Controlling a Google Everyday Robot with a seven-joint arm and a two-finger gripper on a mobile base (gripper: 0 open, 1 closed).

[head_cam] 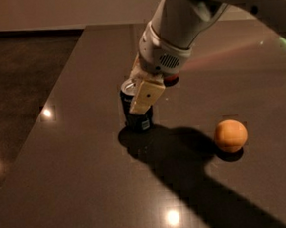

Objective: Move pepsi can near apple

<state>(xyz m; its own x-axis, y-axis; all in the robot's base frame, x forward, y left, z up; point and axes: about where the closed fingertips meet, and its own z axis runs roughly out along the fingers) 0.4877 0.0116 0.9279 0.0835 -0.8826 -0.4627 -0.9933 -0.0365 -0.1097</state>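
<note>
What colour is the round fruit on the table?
The fruit is orange, in the camera view. The gripper grips the pepsi can.
</note>
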